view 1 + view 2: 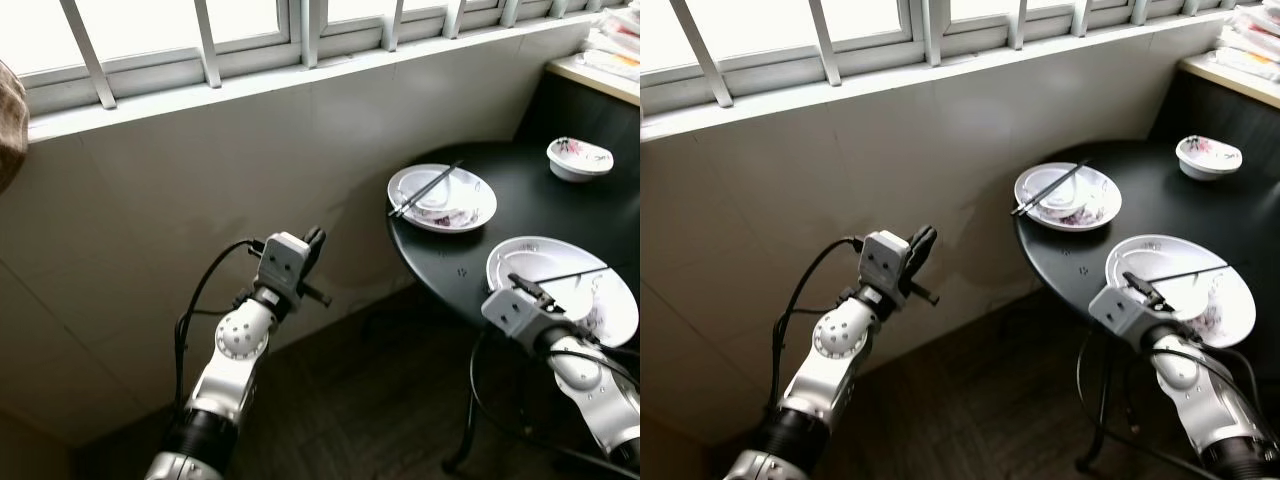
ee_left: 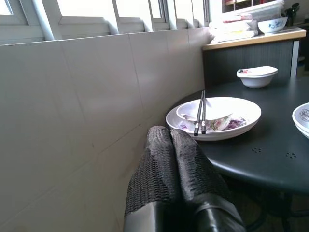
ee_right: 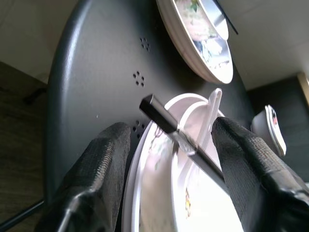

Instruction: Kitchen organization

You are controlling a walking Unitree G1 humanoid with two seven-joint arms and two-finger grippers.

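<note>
We hold our right tool [image 3: 169, 145] spread apart at the table's [image 1: 470, 265] near edge, straddling chopsticks [image 3: 186, 142] lying across the near plate [image 1: 600, 300], which holds a bowl and spoon [image 3: 212, 104]. The far plate [image 1: 442, 197] also carries chopsticks. Our left tool [image 2: 175, 166] is pressed together.

the round desk [image 1: 520, 210] looks like matt black metal with small punched holes. the plates [image 1: 441, 196] and bowl [image 1: 579, 158] are glossy white ceramic. finger pads [image 2: 164, 169] are rough, woven-textured black rubber. the wall [image 1: 180, 200] is smooth pale tile.
</note>
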